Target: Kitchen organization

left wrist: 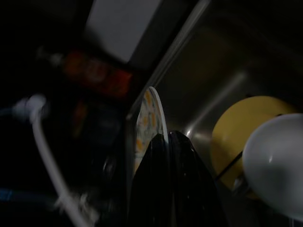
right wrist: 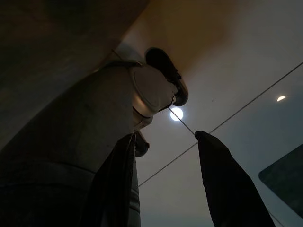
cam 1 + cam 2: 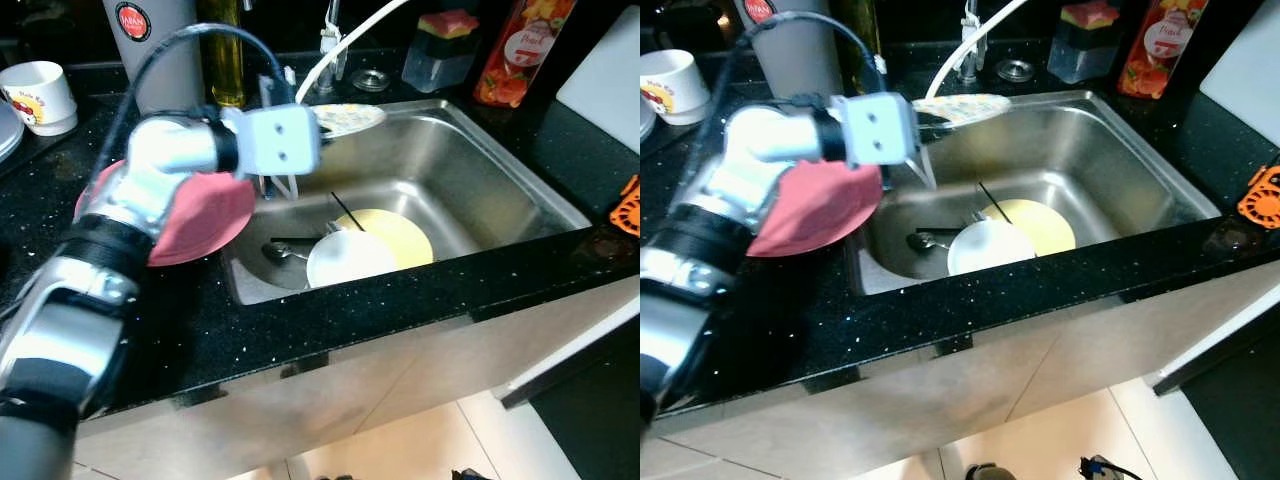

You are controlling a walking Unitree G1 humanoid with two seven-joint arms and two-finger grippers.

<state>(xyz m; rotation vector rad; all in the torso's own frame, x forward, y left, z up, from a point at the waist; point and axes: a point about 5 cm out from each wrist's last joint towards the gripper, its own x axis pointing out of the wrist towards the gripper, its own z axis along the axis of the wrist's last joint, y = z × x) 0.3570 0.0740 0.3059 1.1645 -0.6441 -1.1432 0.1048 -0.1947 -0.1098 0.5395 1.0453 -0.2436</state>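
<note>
- While clamped on the rim of a patterned plate (image 3: pixel 345 118), left gripper (image 3: pixel 940 118) reaches over the back-left corner of the sink (image 3: pixel 500 190); fingers (image 1: pixel 173 184) pinched edge-on against the plate in the wrist view.
- Plate held roughly level, above the basin, just in front of the tap (image 3: pixel 335 40).
- Down in the basin: yellow plate (image 3: pixel 400 235) flat on the bottom, white bowl (image 3: pixel 348 258) overlapping its near-left edge, spoon (image 3: pixel 280 252) and a dark thin utensil (image 3: pixel 348 212) beside them.
- Red plate (image 3: pixel 205 215) on the black counter (image 3: pixel 300 320), left of the sink, partly under the left arm.
- Mug (image 3: pixel 38 95) far left, grey canister (image 3: pixel 155 50) and oil bottle (image 3: pixel 222 55) behind, sponge holder (image 3: pixel 445 50) and orange bottle (image 3: pixel 515 50) back right.
- Right gripper (image 2: pixel 165 142) hanging idle, fingers spread apart, nothing between them.
</note>
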